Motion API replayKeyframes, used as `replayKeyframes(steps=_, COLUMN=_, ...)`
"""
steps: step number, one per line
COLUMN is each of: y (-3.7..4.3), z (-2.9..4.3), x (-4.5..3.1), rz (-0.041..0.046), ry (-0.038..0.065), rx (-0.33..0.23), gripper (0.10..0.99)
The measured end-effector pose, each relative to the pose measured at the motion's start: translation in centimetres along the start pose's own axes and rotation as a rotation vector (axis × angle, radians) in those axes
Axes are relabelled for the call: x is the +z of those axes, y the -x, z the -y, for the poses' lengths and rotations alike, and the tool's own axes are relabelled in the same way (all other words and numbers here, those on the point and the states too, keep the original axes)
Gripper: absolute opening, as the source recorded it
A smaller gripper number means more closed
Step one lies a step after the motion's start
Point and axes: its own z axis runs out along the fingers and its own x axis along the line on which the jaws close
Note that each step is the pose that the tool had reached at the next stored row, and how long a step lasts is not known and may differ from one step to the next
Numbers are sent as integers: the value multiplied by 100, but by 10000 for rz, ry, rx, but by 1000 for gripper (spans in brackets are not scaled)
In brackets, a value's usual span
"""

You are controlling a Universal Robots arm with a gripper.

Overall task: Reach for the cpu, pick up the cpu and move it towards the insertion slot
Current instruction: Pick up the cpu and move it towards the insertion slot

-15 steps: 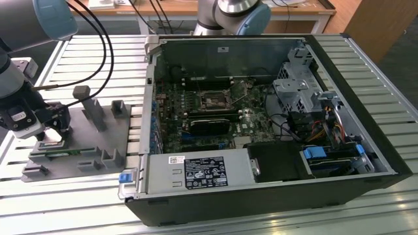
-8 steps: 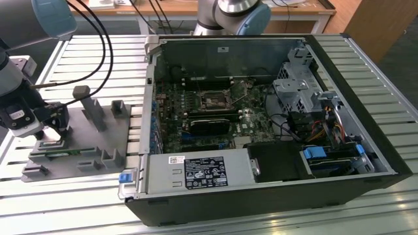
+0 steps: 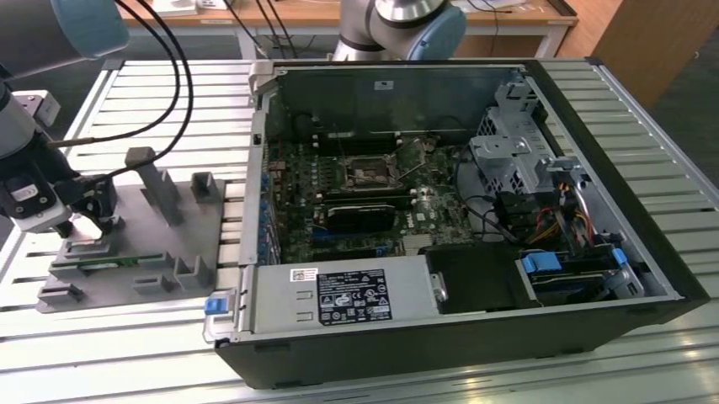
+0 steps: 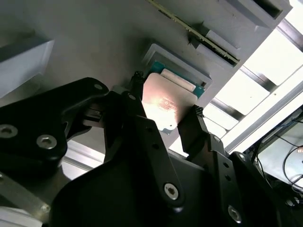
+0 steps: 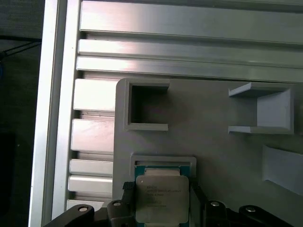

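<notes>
The gripper (image 3: 90, 227) stands over the grey tray (image 3: 157, 252), at the tray's edge toward the exterior view's left. In both wrist views the cpu (image 4: 164, 106) (image 5: 161, 198) sits between the two black fingers (image 4: 133, 101), which press on its opposite edges, so the hand is clenched on the chip. The cpu lies over its shallow recess (image 5: 163, 161), close to the tray's edge. The insertion slot (image 3: 365, 172) is on the board inside the open computer case (image 3: 393, 362), well apart from the gripper.
</notes>
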Motion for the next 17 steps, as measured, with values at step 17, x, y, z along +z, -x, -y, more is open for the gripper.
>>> replayKeyframes(steps=17, y=0, z=-7, x=-191, rz=-2, ry=0, rx=2, gripper=541)
